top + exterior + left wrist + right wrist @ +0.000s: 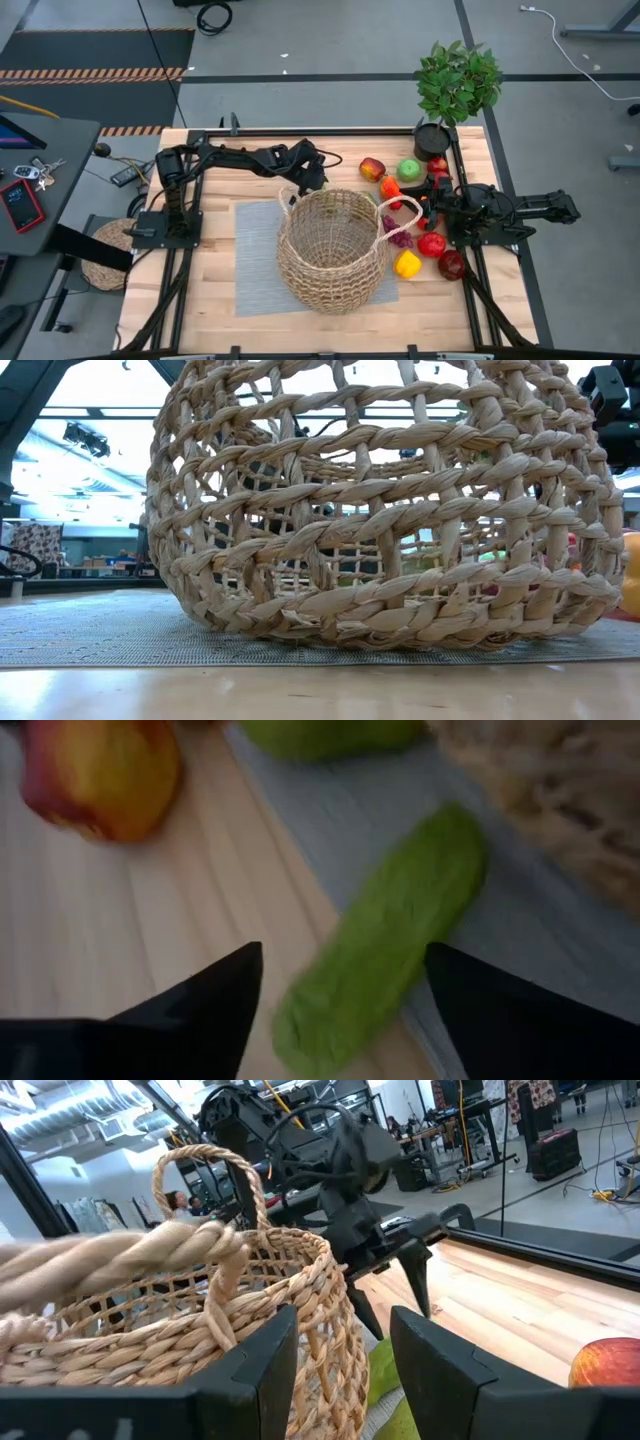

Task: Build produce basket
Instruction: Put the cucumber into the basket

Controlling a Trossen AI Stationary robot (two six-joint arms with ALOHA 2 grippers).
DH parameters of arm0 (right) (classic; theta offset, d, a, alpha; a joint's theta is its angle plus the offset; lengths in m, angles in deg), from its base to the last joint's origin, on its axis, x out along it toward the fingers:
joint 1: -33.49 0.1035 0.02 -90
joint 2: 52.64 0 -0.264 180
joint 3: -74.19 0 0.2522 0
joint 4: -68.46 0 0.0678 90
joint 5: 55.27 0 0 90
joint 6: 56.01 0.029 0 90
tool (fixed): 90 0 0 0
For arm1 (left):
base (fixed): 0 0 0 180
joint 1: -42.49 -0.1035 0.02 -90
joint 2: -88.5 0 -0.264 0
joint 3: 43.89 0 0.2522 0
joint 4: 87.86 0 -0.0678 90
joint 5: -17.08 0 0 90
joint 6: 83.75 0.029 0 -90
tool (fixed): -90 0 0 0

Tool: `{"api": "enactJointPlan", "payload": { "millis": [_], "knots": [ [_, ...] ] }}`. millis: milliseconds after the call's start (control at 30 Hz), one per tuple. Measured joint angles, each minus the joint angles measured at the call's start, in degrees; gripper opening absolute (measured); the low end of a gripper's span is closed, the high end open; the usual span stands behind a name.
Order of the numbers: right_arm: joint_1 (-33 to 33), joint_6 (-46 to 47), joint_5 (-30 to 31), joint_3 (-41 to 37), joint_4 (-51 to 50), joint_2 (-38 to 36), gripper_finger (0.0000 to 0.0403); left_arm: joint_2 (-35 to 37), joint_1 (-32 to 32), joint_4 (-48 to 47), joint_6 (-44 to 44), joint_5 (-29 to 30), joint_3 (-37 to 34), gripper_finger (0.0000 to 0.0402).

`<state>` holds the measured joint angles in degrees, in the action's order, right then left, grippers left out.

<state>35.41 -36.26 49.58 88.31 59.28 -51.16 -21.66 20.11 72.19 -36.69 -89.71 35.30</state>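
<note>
The tan wicker basket [330, 245] stands on a grey mat [255, 265] at mid-table and fills the low view [380, 510]. My left gripper [342, 950] is open at the basket's far rim [318, 183]. Its fingers point down on either side of a long green vegetable [385, 945], just above it. The vegetable lies partly on the mat's edge and partly on the wood. My right gripper [343, 1315] is open beside the basket's right handle [395, 215]. Loose produce lies right of the basket: a red-yellow apple [372, 168], a green apple [409, 170], purple grapes [397, 232] and a yellow piece [407, 264].
A potted leafy plant [457, 85] stands at the far right corner. More red fruit [431, 243] lies near my right arm. A flat round woven mat [105, 255] lies off the table's left side. Bare wood shows along the near edge [300, 335].
</note>
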Motion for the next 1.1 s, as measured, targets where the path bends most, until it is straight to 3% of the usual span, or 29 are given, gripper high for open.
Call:
{"api": "enactJointPlan", "payload": {
  "millis": [167,467,633,900,1100],
  "knots": [
    [-0.01,0.00,0.02,-0.02,0.02,0.02,0.0168,-2.28,-0.38,-0.02,0.08,0.11,0.07,0.0309],
    [-0.02,0.00,0.02,-0.01,0.02,0.00,0.0168,-2.56,-0.32,-0.95,-1.39,1.12,0.07,0.0283],
    [-0.02,0.00,0.02,0.00,0.02,0.00,0.0168,-2.76,0.17,-1.86,-4.13,8.13,-0.07,0.0250],
    [-0.02,0.00,0.02,-0.01,0.02,0.00,0.0168,-2.76,0.17,-2.17,-4.19,8.97,-0.09,0.0181],
    [-0.02,0.00,0.02,-0.01,0.02,0.01,0.0168,-2.76,0.10,-1.65,-3.96,9.13,-0.08,0.0154]
  ]
}}
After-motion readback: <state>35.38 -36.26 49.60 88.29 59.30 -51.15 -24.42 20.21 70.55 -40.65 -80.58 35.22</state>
